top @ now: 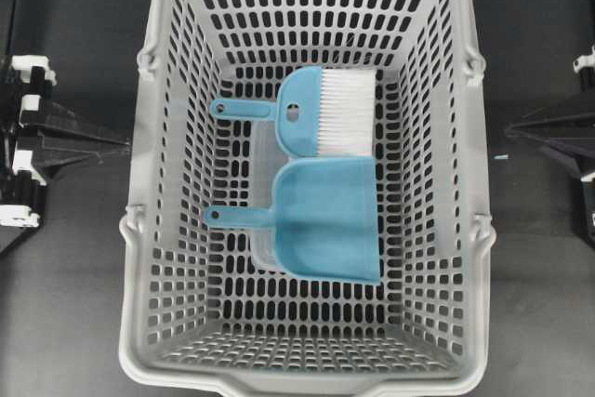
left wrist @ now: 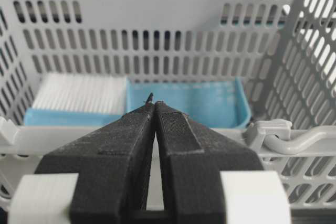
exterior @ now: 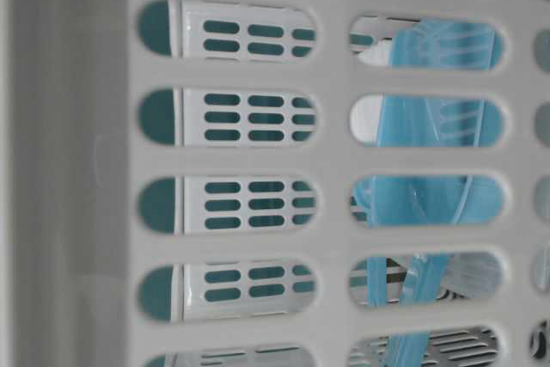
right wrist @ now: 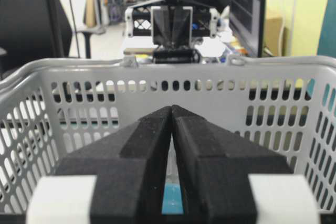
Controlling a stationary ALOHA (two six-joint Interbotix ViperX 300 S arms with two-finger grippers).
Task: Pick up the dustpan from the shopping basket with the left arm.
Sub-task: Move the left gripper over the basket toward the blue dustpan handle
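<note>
Black, lattice-patterned fingers of the left gripper (left wrist: 156,106) are seen pressed together tip to tip in the left wrist view, clenched on nothing. The left arm (top: 56,137) is parked outside the left wall of the basket, its pointed tip just short of the rim and aimed level toward it. The right gripper (right wrist: 171,109) is likewise clenched and empty, held outside the right wall of the basket and facing the left arm across it.

The large light-grey plastic shopping basket (top: 149,183), rectangular with oval slots through walls and floor, fills the middle of the overhead view on a dark tabletop (top: 65,304). The teal-blue plastic dustpan (top: 325,220) is lying on a clear plastic container in the basket, right of centre, with its thin straight handle pointing left toward the left arm's side. Its squarish tray is just beside the right wall. A teal hand brush with white bristles (top: 321,113) lies immediately on the far side of the dustpan, touching or nearly touching it, handle also pointing left.

Open floor is noted along the near end of the basket. The basket mouth is unobstructed from above. In the table-level view only slotted wall and blurred blue plastic behind it are made out.
</note>
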